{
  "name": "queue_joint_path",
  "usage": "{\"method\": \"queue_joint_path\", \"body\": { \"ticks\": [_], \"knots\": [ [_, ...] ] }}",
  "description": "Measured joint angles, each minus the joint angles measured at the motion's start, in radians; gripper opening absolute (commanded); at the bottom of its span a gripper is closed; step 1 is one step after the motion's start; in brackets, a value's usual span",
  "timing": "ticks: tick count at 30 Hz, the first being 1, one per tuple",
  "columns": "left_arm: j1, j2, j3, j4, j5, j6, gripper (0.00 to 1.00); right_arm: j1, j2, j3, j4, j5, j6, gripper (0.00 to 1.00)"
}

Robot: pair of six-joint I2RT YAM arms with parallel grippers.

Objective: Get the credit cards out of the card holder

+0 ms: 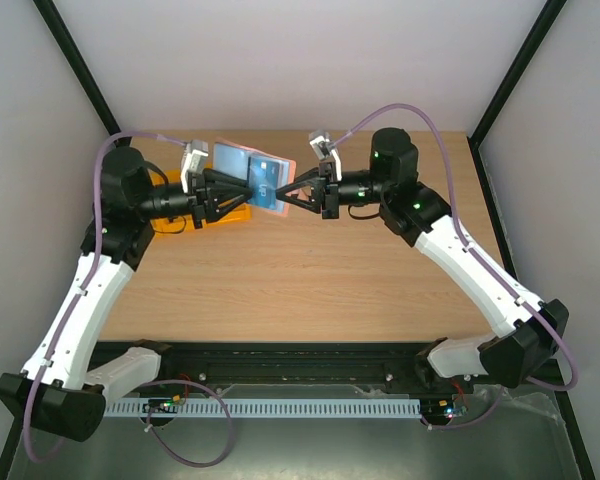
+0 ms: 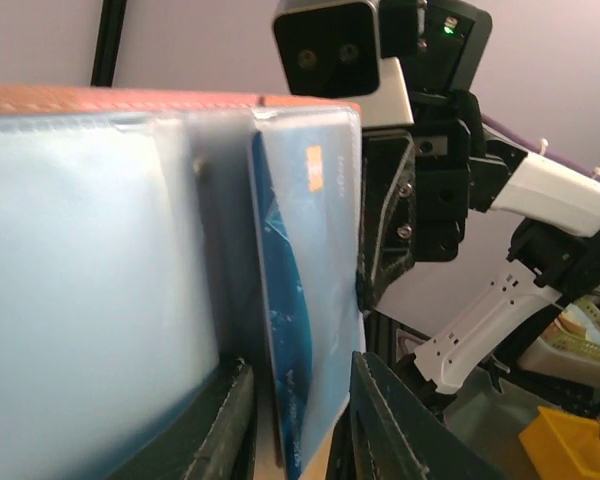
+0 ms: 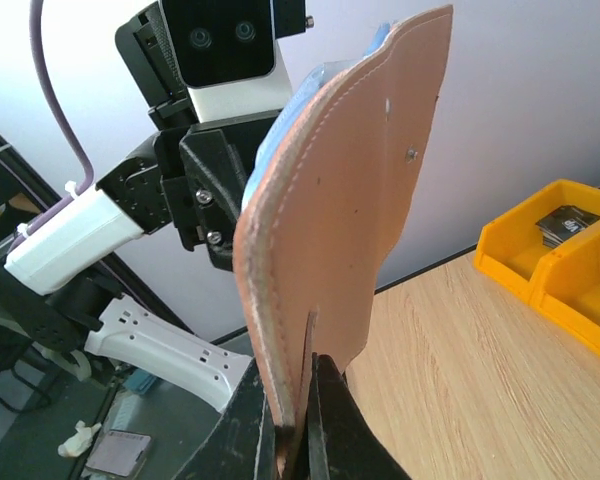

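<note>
The card holder (image 1: pixel 242 165) hangs in the air between both arms above the far left of the table. Its tan outside faces the right wrist view (image 3: pixel 350 200); its pale blue-grey sleeves fill the left wrist view (image 2: pixel 80 260). A blue credit card (image 2: pixel 285 330) sits in the end sleeve, also seen from above (image 1: pixel 265 180). My left gripper (image 1: pixel 242 195) is open, its jaws straddling that card and sleeve (image 2: pixel 295 425) with a gap on the left side. My right gripper (image 1: pixel 288 197) is shut on the holder's right edge.
The yellow three-compartment tray (image 1: pixel 232 214) lies on the table under the left gripper, partly hidden; in the right wrist view (image 3: pixel 560 260) it holds dark cards. The wooden table (image 1: pixel 310 290) spreads in front of the arms.
</note>
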Motion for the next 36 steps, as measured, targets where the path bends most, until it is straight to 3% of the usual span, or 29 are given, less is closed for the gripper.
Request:
{"method": "queue_joint_path", "body": {
  "ticks": [5,10,17,21,23,28,33,36],
  "knots": [
    [-0.039,-0.016,-0.023,0.021,-0.013,0.004,0.23,-0.001,-0.004,-0.003,0.011,-0.022,0.019,0.02],
    [-0.055,-0.005,-0.022,0.036,-0.039,0.011,0.03,-0.003,-0.014,-0.005,0.012,-0.029,0.022,0.02],
    [-0.058,-0.005,-0.018,0.039,-0.042,0.032,0.03,-0.022,-0.017,-0.011,0.006,0.009,0.012,0.02],
    [-0.061,-0.016,-0.018,0.029,-0.056,0.046,0.03,-0.022,-0.015,-0.011,0.003,0.027,0.003,0.18],
    [-0.072,-0.023,-0.018,0.029,-0.058,0.051,0.03,-0.017,-0.01,-0.011,0.015,0.04,0.003,0.2],
    [-0.096,-0.029,-0.04,0.038,-0.072,0.05,0.03,0.008,0.029,-0.006,0.082,0.023,0.026,0.02],
    [-0.081,-0.033,-0.044,0.038,-0.078,0.048,0.03,0.007,0.035,-0.009,0.106,-0.01,0.032,0.02],
    [-0.069,-0.037,-0.047,0.042,-0.045,0.023,0.09,0.007,0.033,-0.018,0.129,-0.023,0.034,0.02]
  ]
}}
